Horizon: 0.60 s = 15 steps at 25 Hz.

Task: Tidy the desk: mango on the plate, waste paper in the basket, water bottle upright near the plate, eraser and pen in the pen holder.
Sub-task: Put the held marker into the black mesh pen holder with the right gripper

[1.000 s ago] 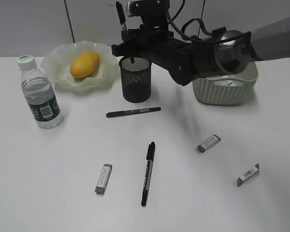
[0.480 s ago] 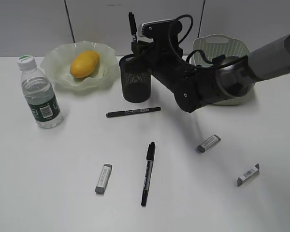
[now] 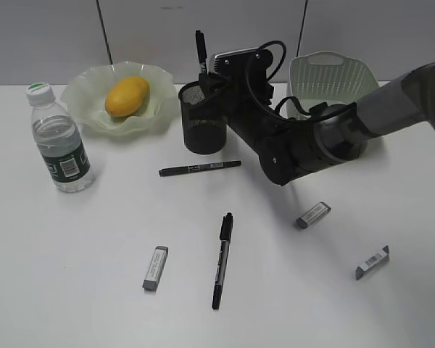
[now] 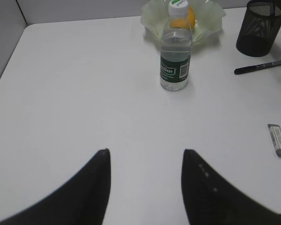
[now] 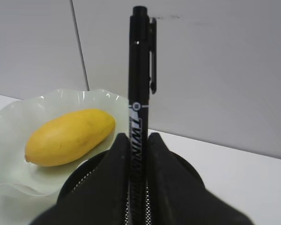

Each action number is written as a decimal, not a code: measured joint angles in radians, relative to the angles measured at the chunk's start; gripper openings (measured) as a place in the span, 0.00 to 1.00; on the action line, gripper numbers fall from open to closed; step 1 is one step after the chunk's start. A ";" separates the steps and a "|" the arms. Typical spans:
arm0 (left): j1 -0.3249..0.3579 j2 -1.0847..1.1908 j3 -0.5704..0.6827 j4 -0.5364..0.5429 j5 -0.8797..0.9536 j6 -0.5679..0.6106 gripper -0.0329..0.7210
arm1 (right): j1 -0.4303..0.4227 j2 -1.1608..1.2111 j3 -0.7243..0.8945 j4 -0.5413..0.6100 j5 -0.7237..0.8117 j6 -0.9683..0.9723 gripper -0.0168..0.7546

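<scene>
White desk (image 3: pixel 80 239) holds stray pens (image 3: pixel 200 168) and erasers (image 3: pixel 155 267); right claw (image 5: pixel 136 154) clamps an upright pen (image 5: pixel 139 89) over the pen holder (image 3: pixel 203 119).

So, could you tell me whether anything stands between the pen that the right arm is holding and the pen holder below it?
Nothing visible does. The pen stands upright between the right fingers, directly above the open mouth of the pen holder.

Looks like an office or lab test station. Plain white tabletop (image 3: pixel 72 304), grey partition panels (image 3: pixel 51 36) behind with seams. Desk stationery about: mesh pen holder (image 3: pixel 203 119), pens, erasers.
</scene>
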 joint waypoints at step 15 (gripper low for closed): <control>0.000 0.000 0.000 0.000 0.000 0.000 0.54 | 0.000 0.013 0.000 -0.040 -0.091 0.000 0.52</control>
